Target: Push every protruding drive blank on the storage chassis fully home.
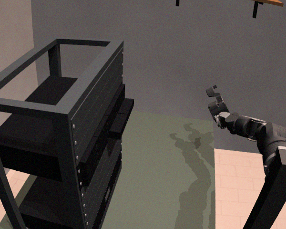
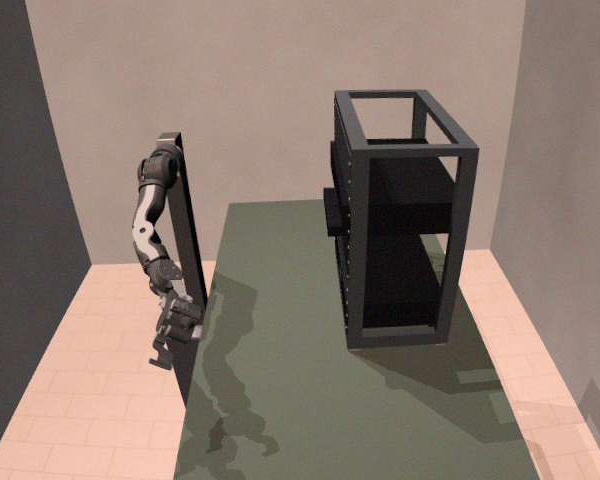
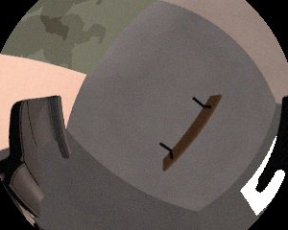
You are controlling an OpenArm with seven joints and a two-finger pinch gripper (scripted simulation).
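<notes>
Top view showed you the dark grey open-frame metal rack (image 1: 94, 74) at left, with two black flat drive blanks (image 1: 120, 118) standing out from its front, and the dark two-finger gripper (image 1: 213, 94) well apart at right, fingers spread wide and holding nothing. Exterior view confirmed one protruding blank (image 2: 333, 217) and the gripper (image 2: 168, 341) hanging beside its mast. Wrist view saw mostly wall and a brown wooden shelf (image 3: 192, 133). You were at the approach step; the next move called for turning toward the rack front.

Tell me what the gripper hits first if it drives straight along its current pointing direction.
Probably the grey wall, near the wooden shelf. The open gripper faces there, not the rack; depth is unclear.
</notes>
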